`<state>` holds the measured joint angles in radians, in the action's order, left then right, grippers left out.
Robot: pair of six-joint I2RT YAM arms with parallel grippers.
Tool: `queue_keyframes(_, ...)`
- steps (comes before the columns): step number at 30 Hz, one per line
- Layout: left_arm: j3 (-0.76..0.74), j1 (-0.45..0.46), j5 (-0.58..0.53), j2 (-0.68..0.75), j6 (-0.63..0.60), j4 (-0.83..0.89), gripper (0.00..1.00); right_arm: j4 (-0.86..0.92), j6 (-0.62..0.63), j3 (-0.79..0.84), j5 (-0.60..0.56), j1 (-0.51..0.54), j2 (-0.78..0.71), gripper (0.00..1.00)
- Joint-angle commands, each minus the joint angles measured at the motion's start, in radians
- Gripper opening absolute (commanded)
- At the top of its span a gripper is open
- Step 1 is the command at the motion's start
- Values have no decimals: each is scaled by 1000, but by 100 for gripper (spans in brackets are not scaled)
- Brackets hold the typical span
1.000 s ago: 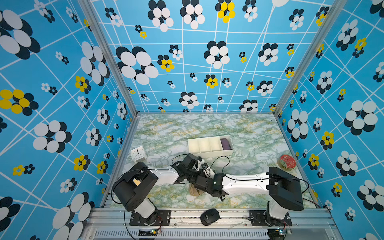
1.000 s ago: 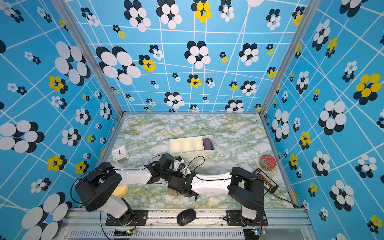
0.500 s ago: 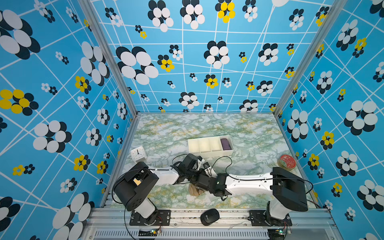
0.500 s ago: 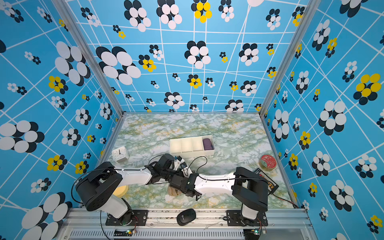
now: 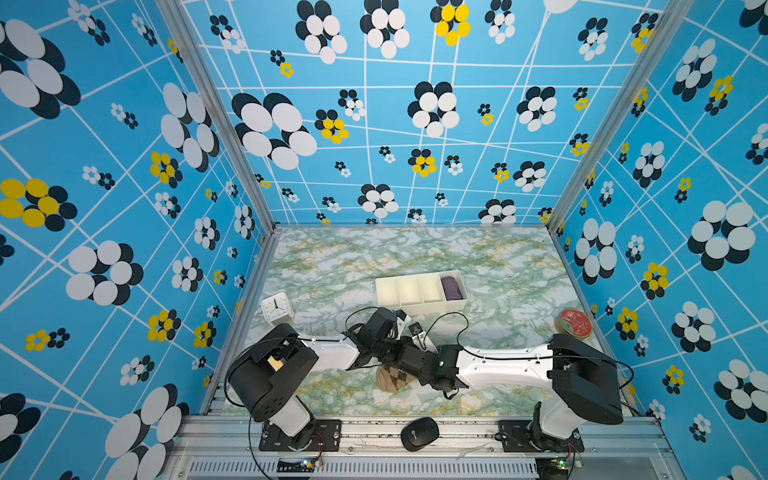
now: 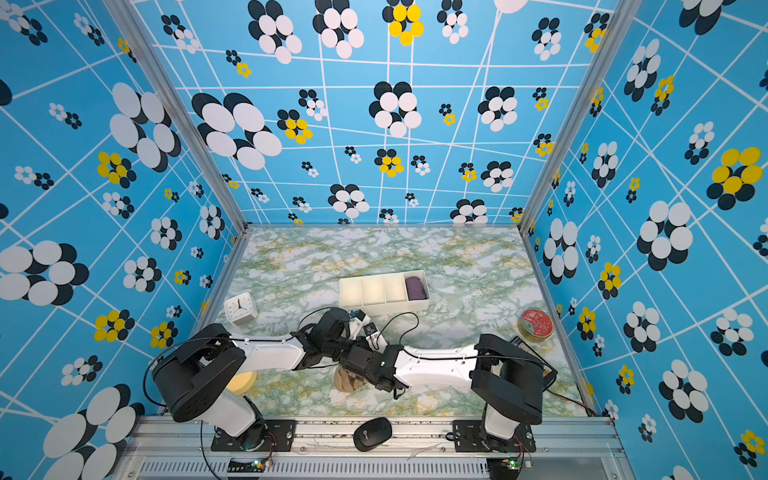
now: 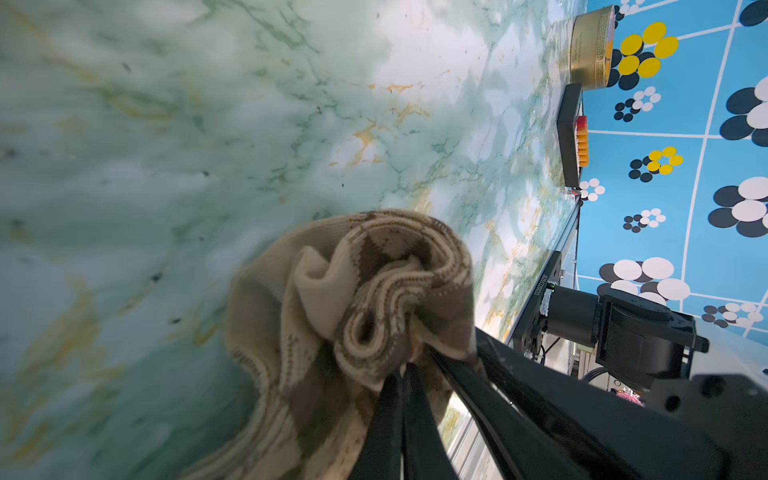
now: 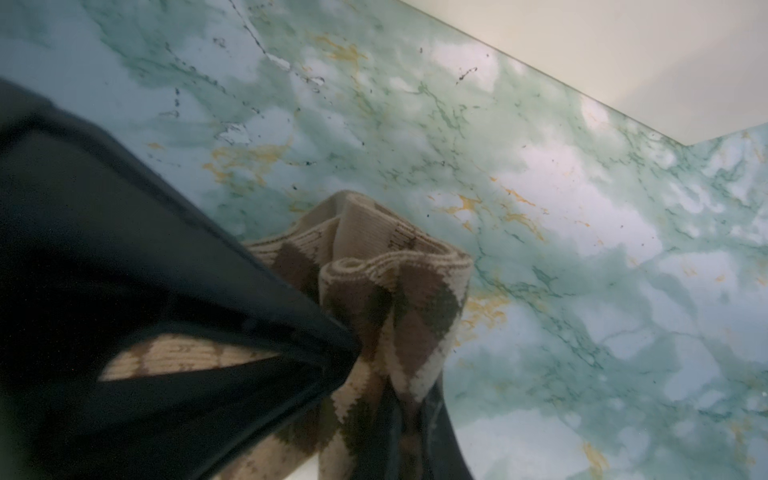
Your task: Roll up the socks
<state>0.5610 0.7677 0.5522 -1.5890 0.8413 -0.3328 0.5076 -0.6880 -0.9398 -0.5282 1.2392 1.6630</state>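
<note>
- The socks [image 5: 388,379] lie on the bench [image 5: 498,266] near its front edge, about in the middle, and they touch the bench
- In both top views the two arms meet right over the socks [image 6: 344,380], so only a small tan and brown bit peeks out
- The socks are bunched up into a loose, wrinkly roll, and you can see curled layers at the end [image 7: 365,299]
- The left pincer [image 7: 404,374] is closed almost all the way, with its two black fingers side by side, and it pinches a fold at the edge of the roll
- The right pincer [image 8: 413,407] is closed almost all the way too, and it grips the brown diamond cloth [image 8: 395,299]
- Both pincers hold the same bundle, very close to each other
- A white tray [image 5: 428,309] with four boxes sits farther back on the bench, apart from the socks
- A purple bundle [image 5: 452,287] is in the tray's box at the right end, and the other three boxes look bare
- A small white clock [image 5: 276,307] stands by the left wall
- A round tin with a red lid [image 5: 575,324] sits by the right wall
- A black mouse [image 5: 419,433] rests on the metal rail in front of the bench
</note>
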Motion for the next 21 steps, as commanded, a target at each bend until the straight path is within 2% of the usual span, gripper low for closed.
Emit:
queue_keyframes(1, 41, 21, -55, -30, -49, 5, 5, -59, 36, 10, 53, 9, -27, 9)
queue_keyframes(8, 42, 34, -115, -68, -58, 14, 5, -113, 53, 34, 83, 9, -50, 10)
queue_keyframes(21, 77, 66, -162, -142, -86, 74, 5, -218, 62, 128, 239, -46, -126, 25)
